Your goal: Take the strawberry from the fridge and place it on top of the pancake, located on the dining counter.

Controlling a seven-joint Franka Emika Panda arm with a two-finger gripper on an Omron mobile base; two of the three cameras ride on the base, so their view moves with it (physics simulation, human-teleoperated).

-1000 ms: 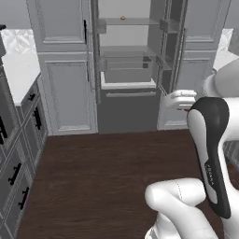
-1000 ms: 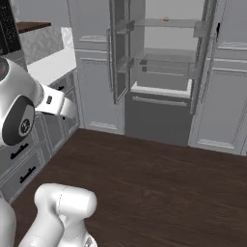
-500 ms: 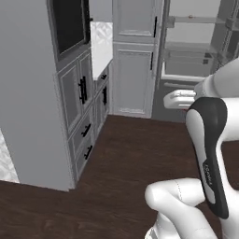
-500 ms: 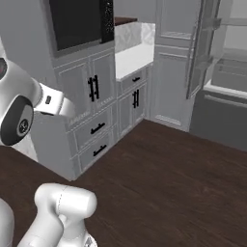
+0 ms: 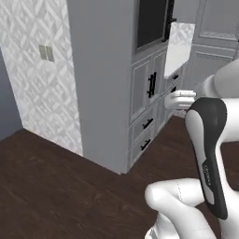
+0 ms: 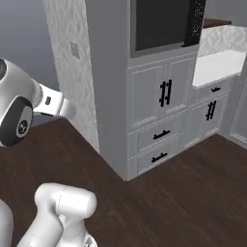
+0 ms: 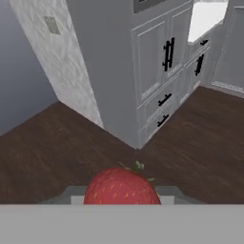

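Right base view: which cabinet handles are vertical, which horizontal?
Vertical: the door pulls under the dark oven recess, plus the pair below the white worktop. Horizontal: the three drawer pulls.

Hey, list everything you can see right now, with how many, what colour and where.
strawberry: one, red with a green stalk, at the bottom middle of the hand view, held in the tool.
tall cabinet: one, light grey, at the corner where the floor turns.
black oven panel: one, set in the top of that cabinet.
cabinet doors: two, grey with black handles, below the panel.
drawers: two, grey with black handles, under the doors.
worktop: one, white, to the right of the tall cabinet.
floor: dark brown wood.
patterned wall: white-grey, left of the cabinet.
arm: one, white with dark joints.
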